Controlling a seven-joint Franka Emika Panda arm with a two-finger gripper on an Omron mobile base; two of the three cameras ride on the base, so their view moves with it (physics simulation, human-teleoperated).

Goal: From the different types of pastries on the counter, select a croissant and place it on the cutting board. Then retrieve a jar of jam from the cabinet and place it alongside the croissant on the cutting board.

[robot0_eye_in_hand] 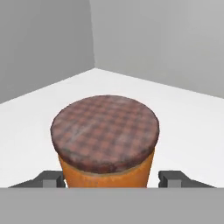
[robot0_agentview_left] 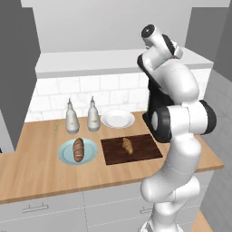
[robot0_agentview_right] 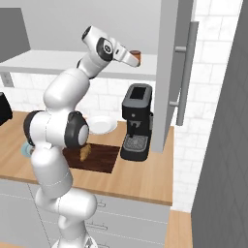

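Orange jar of jam (robot0_eye_in_hand: 105, 168), brown-checked lid (robot0_eye_in_hand: 105, 131)

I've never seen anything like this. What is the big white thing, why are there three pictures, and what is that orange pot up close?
The big white thing is a robot arm in a computer-drawn kitchen. Two pictures come from cameras behind it, to its left and right; the third sits on its hand and looks along its claw. On the light wood counter lies a dark-brown wooden cutting board with a small golden croissant on it. Beside it, a pale blue plate carries a dark ridged loaf. Behind stand two white-grey bottles, a white plate and a black coffee machine. The orange pot is a small jar of jam with a brown checked lid on the white shelf. The claw's fingers are open on either side of it, not yet gripping.
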